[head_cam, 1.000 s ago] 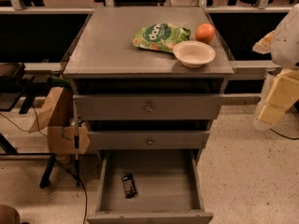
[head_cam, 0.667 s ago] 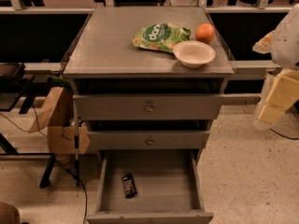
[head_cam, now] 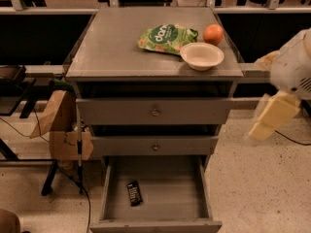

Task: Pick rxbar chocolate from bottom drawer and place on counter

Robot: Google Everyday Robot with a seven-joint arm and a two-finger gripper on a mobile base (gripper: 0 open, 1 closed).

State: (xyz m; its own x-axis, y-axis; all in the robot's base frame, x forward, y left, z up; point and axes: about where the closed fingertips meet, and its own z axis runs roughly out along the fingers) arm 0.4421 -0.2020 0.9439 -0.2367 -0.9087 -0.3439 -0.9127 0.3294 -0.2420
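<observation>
camera view, looking down at the front of a grey metal cabinet (head_cam: pixel 155 77) with three drawers. at the foot, pulled open: the wide shallow grey bottom drawer (head_cam: pixel 167 198). on its flat floor, left of the middle, lying flat and a bit slanted: the small black rectangular rxbar chocolate (head_cam: pixel 134 193) with pale lettering, touching no wall. above, pushed in: two grey upper drawers (head_cam: pixel 121 112) with round knobs. on the flat square grey desk (head_cam: pixel 112 42) on top, toward the back right: a crumpled green-and-white snack bag (head_cam: pixel 166 37), a round orange fruit (head_cam: pixel 213 33) just beside it, a pale round bowl (head_cam: pixel 202 55) in front of both. off to the right of the cabinet, level with the upper drawers, well apart from the rxbar chocolate: the pale yellowish claw (head_cam: pixel 269 118); fully open.
</observation>
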